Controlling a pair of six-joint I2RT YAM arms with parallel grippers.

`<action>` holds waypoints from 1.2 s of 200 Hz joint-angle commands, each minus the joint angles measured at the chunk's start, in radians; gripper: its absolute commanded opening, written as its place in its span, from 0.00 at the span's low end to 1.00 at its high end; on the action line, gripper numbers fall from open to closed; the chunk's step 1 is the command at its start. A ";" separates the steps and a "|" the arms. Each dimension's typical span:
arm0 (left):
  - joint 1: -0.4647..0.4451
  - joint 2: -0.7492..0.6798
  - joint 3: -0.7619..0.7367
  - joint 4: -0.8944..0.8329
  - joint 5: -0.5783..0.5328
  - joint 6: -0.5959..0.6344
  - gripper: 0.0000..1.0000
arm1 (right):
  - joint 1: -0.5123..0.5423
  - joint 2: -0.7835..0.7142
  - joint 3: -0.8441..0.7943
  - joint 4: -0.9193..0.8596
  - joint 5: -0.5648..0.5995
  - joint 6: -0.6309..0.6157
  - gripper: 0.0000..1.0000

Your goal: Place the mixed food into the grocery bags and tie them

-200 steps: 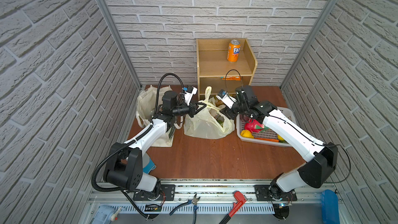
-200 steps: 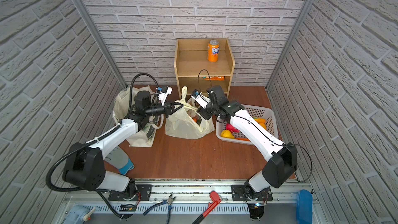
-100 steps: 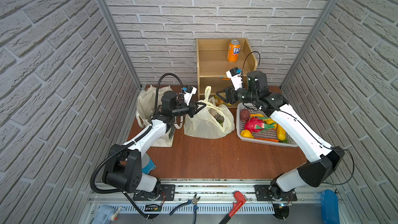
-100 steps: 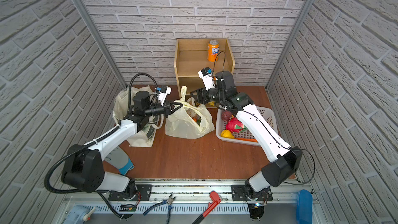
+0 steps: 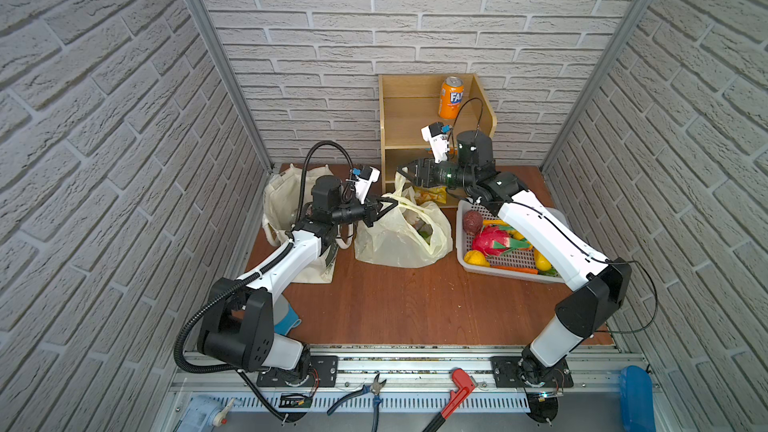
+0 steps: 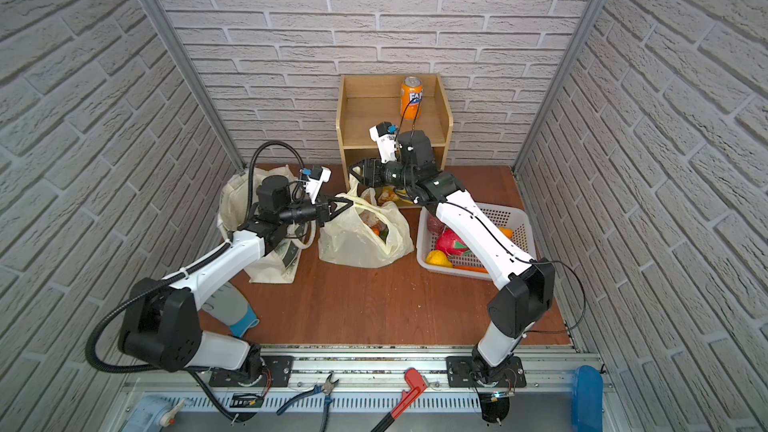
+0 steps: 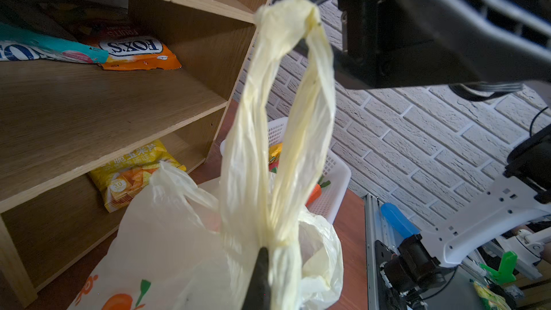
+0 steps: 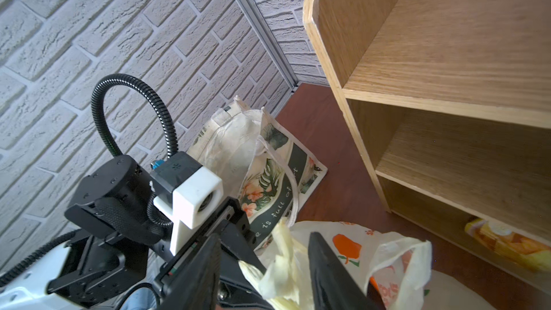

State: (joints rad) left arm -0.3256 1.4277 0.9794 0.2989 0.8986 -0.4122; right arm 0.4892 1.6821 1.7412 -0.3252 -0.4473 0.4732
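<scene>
Pale grey brick walls (image 5: 415,14), reddish-brown wooden floor (image 5: 395,305), small wooden shelf unit (image 5: 409,124) against back wall

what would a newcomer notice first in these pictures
The pale-yellow bag mid-table, its handle pulled up: the left gripper is shut on the handle and the right gripper straddles its top with jaws apart. Next, the orange can alone atop the wooden shelf at the back, and the red dragon fruit in the white basket on the right.
</scene>
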 commanded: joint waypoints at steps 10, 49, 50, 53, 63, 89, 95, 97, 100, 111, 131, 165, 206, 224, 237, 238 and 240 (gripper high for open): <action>-0.003 -0.029 0.012 0.034 0.010 0.016 0.00 | 0.006 0.017 0.029 0.041 -0.020 0.013 0.44; -0.003 -0.022 0.016 0.034 0.014 0.016 0.00 | 0.009 0.032 0.032 0.019 -0.032 -0.003 0.33; -0.003 -0.022 0.017 0.034 0.014 0.016 0.00 | 0.008 0.032 0.033 0.019 -0.033 -0.004 0.32; -0.002 -0.021 0.017 0.034 0.014 0.016 0.00 | 0.008 0.034 0.035 0.016 -0.035 -0.004 0.29; -0.002 -0.021 0.016 0.034 0.013 0.016 0.00 | 0.008 0.037 0.042 0.007 -0.045 -0.010 0.19; -0.002 -0.021 0.015 0.030 0.011 0.014 0.00 | 0.008 0.031 0.038 -0.005 -0.057 -0.025 0.06; -0.002 -0.022 0.015 0.029 0.010 0.015 0.00 | 0.006 0.025 0.031 -0.005 -0.055 -0.030 0.05; -0.003 -0.023 0.015 0.028 0.008 0.016 0.00 | 0.007 0.022 0.029 -0.004 -0.054 -0.031 0.05; -0.003 -0.023 0.015 0.028 0.007 0.016 0.00 | 0.006 0.019 0.026 -0.003 -0.053 -0.032 0.06; -0.002 -0.026 0.013 0.026 -0.002 0.017 0.00 | 0.006 0.004 0.012 -0.002 -0.049 -0.039 0.06; 0.001 -0.026 0.010 0.027 -0.010 0.017 0.00 | 0.006 -0.022 -0.016 0.005 -0.041 -0.044 0.06; 0.004 -0.025 0.010 0.030 -0.025 0.010 0.00 | 0.006 -0.067 -0.071 0.028 -0.021 -0.047 0.06; 0.010 -0.017 0.013 0.030 -0.053 -0.007 0.00 | 0.006 -0.139 -0.145 0.072 -0.002 -0.050 0.06; 0.010 -0.012 0.014 0.034 -0.064 -0.014 0.00 | 0.009 -0.175 -0.188 0.102 0.002 -0.041 0.05; 0.010 -0.010 0.013 0.037 -0.074 -0.018 0.00 | 0.014 -0.203 -0.220 0.123 -0.002 -0.036 0.06; 0.010 -0.009 0.014 0.036 -0.074 -0.019 0.00 | 0.014 -0.205 -0.224 0.125 -0.002 -0.035 0.05; 0.011 -0.008 0.014 0.037 -0.075 -0.019 0.00 | 0.015 -0.208 -0.231 0.129 -0.002 -0.035 0.06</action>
State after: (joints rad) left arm -0.3256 1.4277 0.9798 0.3061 0.8608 -0.4225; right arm 0.4995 1.5551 1.5517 -0.3035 -0.4599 0.4370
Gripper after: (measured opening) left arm 0.045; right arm 0.059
